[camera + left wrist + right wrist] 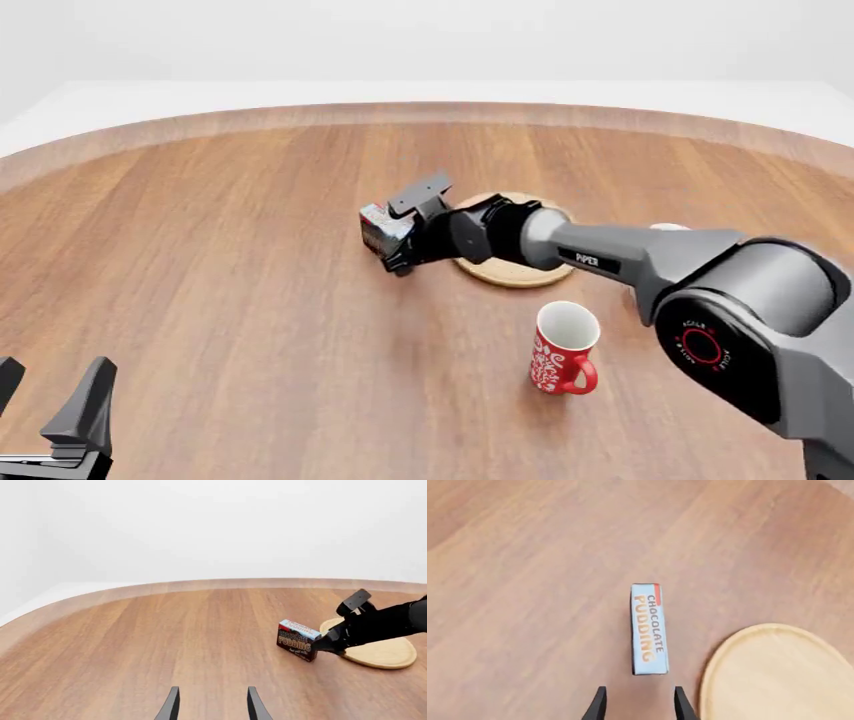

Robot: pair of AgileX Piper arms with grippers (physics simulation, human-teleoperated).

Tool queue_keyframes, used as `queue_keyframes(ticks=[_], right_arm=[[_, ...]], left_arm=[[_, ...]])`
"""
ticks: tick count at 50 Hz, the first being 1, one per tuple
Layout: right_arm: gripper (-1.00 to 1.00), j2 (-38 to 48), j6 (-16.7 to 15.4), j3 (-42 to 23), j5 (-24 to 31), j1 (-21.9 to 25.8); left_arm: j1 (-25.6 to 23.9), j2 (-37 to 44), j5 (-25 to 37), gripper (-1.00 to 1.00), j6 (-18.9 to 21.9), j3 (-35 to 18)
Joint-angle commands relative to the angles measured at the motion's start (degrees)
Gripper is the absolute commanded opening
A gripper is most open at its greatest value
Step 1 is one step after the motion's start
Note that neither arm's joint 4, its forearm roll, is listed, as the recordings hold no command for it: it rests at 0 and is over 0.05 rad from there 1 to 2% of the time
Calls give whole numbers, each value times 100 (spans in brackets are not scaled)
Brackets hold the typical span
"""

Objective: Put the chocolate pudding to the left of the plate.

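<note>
Warm wood grain runs across the broad, curved bench (240, 290), which meets a plain white wall at the back. Near the middle of it stands the chocolate pudding (383, 229), a small box with a dark brown front, a light blue top band and red edges. It rests on the wood just to the left of the plate (523, 274), a flat round tan disc; a narrow strip of bare wood shows between the two in the right wrist view, so box and plate sit close but apart.

Reaching in from the right, the right arm stretches low over the plate, and its right hand (404, 243) sits right at the box. From the right wrist view the box (649, 629) lies just ahead of the two dark fingers (598, 706), which are spread wider than the box's narrow blue top and do not close on it. The plate's rim (720, 665) curves beside them.

Down in the near left corner the left hand (48, 398) hangs well away from everything, its fingers (170, 707) parted over bare wood. From its own camera the box (298, 639) and the plate (383, 655) appear far off, with the right arm's dark links crossing over the plate.

Closer to the front, right of centre, stands a red mug (563, 350) with a white pattern and white inside, well clear of the plate. Something white (667, 227) peeks out behind the right arm, too hidden to make out.
</note>
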Motion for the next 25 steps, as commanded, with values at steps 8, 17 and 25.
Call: queue_keyframes(ticks=[8, 17, 25], right_arm=[[100, -2201, 9, 2087, -503, -143], [100, -3065, 257, 3011, -1287, -55], [100, -3302, 274, 3157, -1305, -32]], left_arm=[[0, 0, 0, 100, 0, 0], [0, 0, 0, 100, 0, 0], [0, 0, 0, 100, 0, 0]])
